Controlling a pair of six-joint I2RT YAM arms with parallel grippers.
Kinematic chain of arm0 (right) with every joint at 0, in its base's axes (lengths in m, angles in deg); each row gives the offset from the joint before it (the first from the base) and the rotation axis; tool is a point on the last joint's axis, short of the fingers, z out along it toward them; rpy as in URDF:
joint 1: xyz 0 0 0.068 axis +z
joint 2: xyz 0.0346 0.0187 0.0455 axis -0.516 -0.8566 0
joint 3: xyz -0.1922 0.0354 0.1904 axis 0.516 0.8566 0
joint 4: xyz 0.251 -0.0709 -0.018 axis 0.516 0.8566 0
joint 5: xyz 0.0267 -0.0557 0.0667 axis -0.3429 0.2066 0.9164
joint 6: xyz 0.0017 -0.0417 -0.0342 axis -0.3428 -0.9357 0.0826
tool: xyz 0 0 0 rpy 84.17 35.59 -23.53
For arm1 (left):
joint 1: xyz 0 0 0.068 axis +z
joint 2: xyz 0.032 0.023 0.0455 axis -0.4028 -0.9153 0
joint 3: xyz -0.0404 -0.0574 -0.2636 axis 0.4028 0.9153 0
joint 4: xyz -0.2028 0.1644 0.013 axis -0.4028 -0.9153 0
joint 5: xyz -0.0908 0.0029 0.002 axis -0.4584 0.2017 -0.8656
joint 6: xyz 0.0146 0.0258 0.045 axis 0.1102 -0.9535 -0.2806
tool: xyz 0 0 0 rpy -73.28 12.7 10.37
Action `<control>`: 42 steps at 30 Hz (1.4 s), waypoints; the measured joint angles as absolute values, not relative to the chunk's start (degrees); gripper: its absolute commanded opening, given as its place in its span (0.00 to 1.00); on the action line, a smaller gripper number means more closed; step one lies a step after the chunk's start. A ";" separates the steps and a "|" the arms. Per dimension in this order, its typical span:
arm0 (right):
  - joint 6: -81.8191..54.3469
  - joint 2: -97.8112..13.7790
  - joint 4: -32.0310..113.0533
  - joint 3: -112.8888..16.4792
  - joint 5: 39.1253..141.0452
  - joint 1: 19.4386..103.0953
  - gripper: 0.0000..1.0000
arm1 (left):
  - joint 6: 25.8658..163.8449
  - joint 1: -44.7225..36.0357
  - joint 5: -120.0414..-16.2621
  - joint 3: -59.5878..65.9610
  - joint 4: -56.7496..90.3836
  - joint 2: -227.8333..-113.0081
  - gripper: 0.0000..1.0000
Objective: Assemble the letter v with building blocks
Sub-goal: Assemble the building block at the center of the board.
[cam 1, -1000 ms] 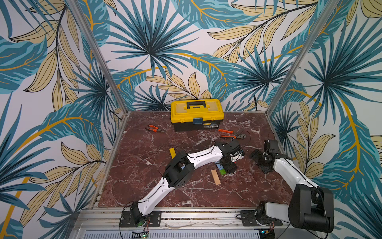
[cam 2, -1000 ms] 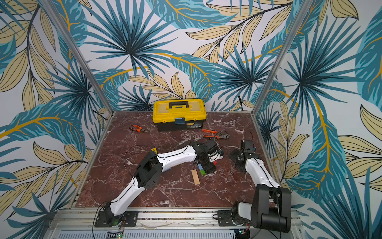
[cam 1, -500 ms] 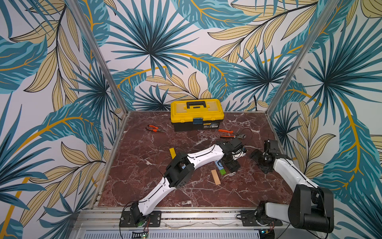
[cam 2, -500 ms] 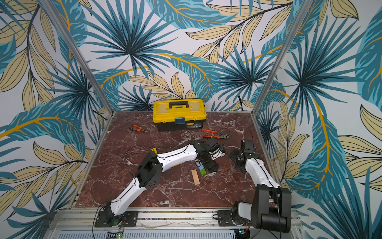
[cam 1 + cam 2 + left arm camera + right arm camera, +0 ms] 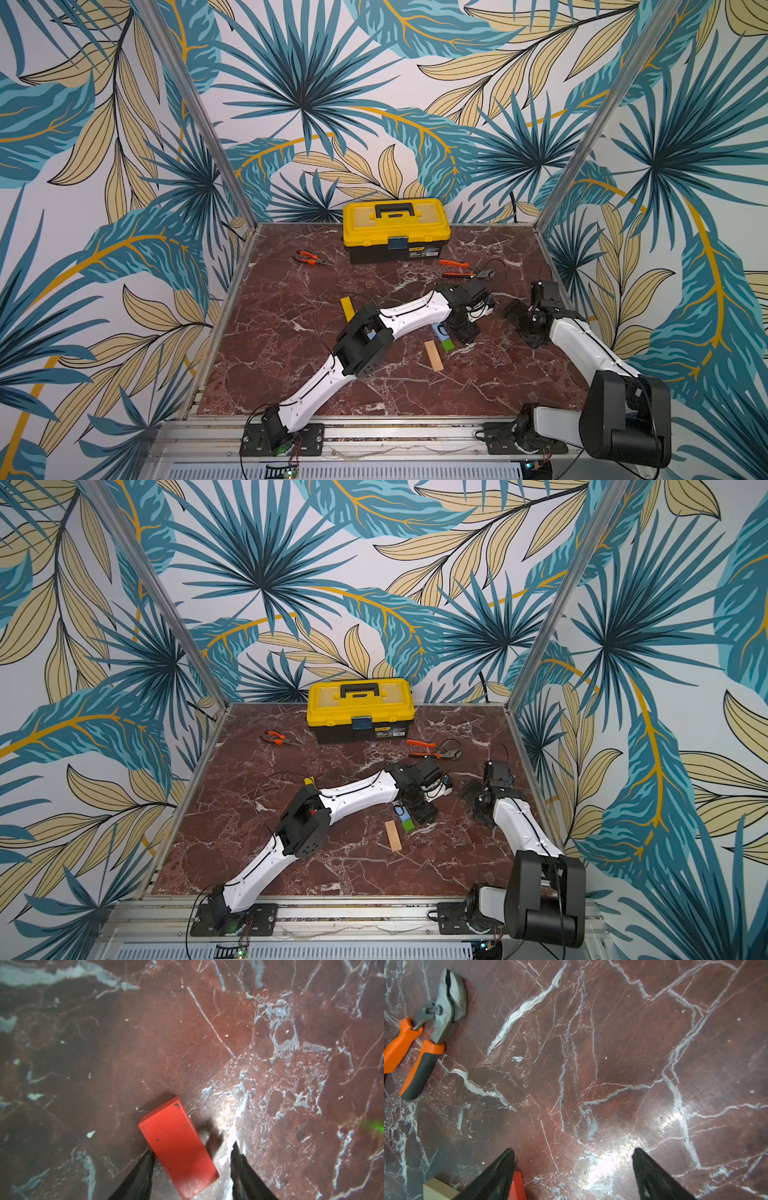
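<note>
Left claw [image 5: 193, 1147]: part-open astride red block [image 5: 176, 1142], frame's lower middle
Block axis: slants toward lower right
Right claw [image 5: 573, 1149]: gaping, empty

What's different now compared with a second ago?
The left gripper has narrowed its jaws around the red block, touching it on one side with a gap on the other. The right gripper, tan bar and toolbox stayed put.

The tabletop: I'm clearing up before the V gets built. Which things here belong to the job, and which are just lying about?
For the job: red block, yellow bar, tan bar, green cube, light-blue block.

Lying about: yellow toolbox, needle-nose pliers, groove-joint pliers.
</note>
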State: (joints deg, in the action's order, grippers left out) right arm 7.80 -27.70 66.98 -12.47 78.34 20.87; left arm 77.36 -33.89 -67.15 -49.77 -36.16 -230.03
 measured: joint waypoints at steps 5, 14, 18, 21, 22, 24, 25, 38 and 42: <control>7.82 -27.70 67.00 -12.47 78.36 20.87 0.89 | 77.01 -33.89 -67.10 -49.62 -36.12 -230.03 0.47; 7.82 -27.70 67.00 -12.47 78.36 20.87 0.89 | 75.99 -33.91 -67.10 -47.43 -35.05 -229.29 0.45; 7.82 -27.70 67.00 -12.47 78.36 20.87 0.89 | 75.44 -33.89 -67.06 -45.77 -34.61 -228.39 0.44; 7.82 -27.70 67.00 -12.47 78.36 20.87 0.89 | 75.20 -33.89 -67.04 -44.85 -34.43 -227.83 0.42; 7.82 -27.70 67.00 -12.47 78.36 20.87 0.89 | 75.09 -33.89 -67.04 -44.55 -34.46 -227.63 0.42; 7.82 -27.70 67.00 -12.47 78.36 20.87 0.89 | 75.00 -33.91 -67.06 -44.15 -34.41 -227.46 0.41; 7.82 -27.70 66.98 -12.47 78.36 20.87 0.89 | 74.87 -33.91 -67.04 -44.11 -34.41 -227.41 0.41; 7.77 -27.70 67.00 -12.47 78.32 20.87 0.89 | 75.33 -34.07 -66.73 -46.40 -35.74 -228.05 0.67; 7.56 -27.70 67.00 -12.47 78.12 20.87 0.89 | 76.05 -34.07 -66.29 -47.50 -35.77 -229.03 0.53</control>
State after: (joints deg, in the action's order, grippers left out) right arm 7.56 -27.70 67.00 -12.47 78.12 20.87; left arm 76.05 -34.07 -66.29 -47.50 -35.77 -229.03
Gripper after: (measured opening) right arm 0.892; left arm 0.571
